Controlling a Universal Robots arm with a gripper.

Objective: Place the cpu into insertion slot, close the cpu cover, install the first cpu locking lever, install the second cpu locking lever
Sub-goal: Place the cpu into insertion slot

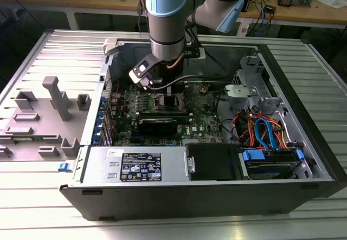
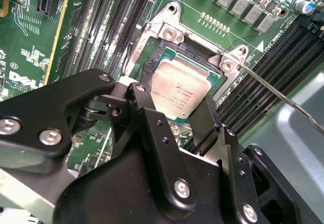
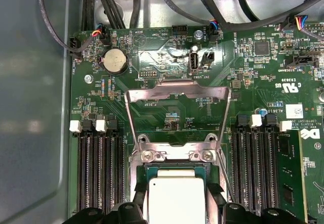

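step 1, cpu placement | gripper (image 2: 172, 98) pinching cpu (image 2: 179, 85) at insertion slot (image 2: 150, 64); cpu cover (image 3: 177, 85) open beside slot | judged need: level, square seating

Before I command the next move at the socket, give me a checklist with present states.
1. Thin square silver-grey metal cpu cover swung up off the socket: ok.
2. Small square silver-grey cpu inside the rim of the dark square insertion slot: ok.
3. Chip seated flat: cannot tell.
4. Black gripper shut on the chip's sides: ok.
5. Thin wire locking lever unlatched: ok.
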